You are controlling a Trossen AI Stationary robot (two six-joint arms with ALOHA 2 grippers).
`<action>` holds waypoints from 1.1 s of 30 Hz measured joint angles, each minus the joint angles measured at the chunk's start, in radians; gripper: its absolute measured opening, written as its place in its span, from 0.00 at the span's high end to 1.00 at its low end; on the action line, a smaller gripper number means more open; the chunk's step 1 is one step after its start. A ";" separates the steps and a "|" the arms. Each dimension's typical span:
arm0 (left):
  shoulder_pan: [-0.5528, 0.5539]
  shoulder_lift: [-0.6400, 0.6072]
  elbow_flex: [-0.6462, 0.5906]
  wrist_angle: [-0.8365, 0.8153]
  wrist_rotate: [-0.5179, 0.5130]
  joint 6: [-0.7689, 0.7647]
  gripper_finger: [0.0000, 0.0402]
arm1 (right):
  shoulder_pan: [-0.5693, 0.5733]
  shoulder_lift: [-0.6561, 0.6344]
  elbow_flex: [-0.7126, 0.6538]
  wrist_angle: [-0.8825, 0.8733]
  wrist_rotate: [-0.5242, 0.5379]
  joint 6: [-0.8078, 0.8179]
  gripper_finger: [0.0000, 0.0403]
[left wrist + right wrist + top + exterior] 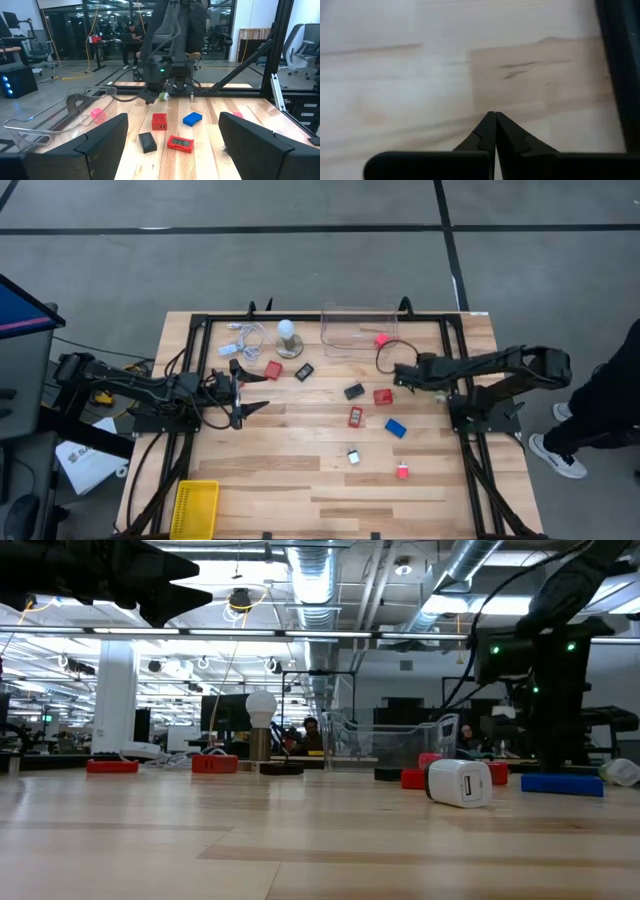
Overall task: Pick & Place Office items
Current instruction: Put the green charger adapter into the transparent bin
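Writing: none can be read on any block or bin, save digits on the red framed block.
Table: pale wooden plank table [300,480] inside a black frame.
Left gripper [255,393]: at 9 o'clock of the table's middle, jaws spread wide and holding nothing; in the left wrist view its two dark fingers [100,145] stand well apart.
Right gripper [400,373]: at 2 o'clock, just beside the clear bin's near edge; in the right wrist view [495,125] the jaws are pressed together over bare wood, with nothing between them.
Clear plastic bin [340,315]: at 12 o'clock by the far rail, holding one small pink block [381,339].
Yellow slotted basket [195,509]: at 7 o'clock on the near corner; I cannot tell what lies in it.
Office items: spread from 11 o'clock through the middle toward 4 o'clock, among them a flat red block [273,369], two black blocks [304,371] [354,391], a red square block [383,396], a red framed block [356,416], a blue block [396,427], a small white cube [353,457] and a red-and-white block [402,471].
Other things: a white bulb on a round base [288,338] and a white coiled cable [245,340] at 11 o'clock.
Room: a person [600,400] stands at 3 o'clock, off the table.
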State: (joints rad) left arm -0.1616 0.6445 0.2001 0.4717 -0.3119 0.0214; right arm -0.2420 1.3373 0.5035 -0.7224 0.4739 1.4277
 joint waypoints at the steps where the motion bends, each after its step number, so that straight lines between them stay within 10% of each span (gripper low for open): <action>1: 0.000 0.000 0.000 0.000 0.000 0.000 0.23 | 0.040 -0.007 0.006 0.000 0.013 0.027 1.00; 13: 0.000 0.000 0.000 0.002 0.000 -0.003 0.23 | 0.384 -0.045 0.176 -0.258 0.101 0.216 0.98; 19: 0.000 0.000 0.000 0.030 0.016 0.000 0.23 | 0.322 -0.040 0.245 -0.501 0.049 0.289 0.80; 28: 0.000 0.000 0.001 0.079 0.037 0.050 0.23 | 0.179 -0.040 0.247 -0.489 -0.011 0.224 0.35; 33: 0.000 0.000 0.002 0.110 0.039 0.077 0.23 | 0.099 -0.040 0.247 -0.455 -0.083 0.177 0.27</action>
State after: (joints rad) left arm -0.1616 0.6441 0.2016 0.5812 -0.2729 0.0983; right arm -0.1428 1.2975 0.7506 -1.1778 0.3908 1.6046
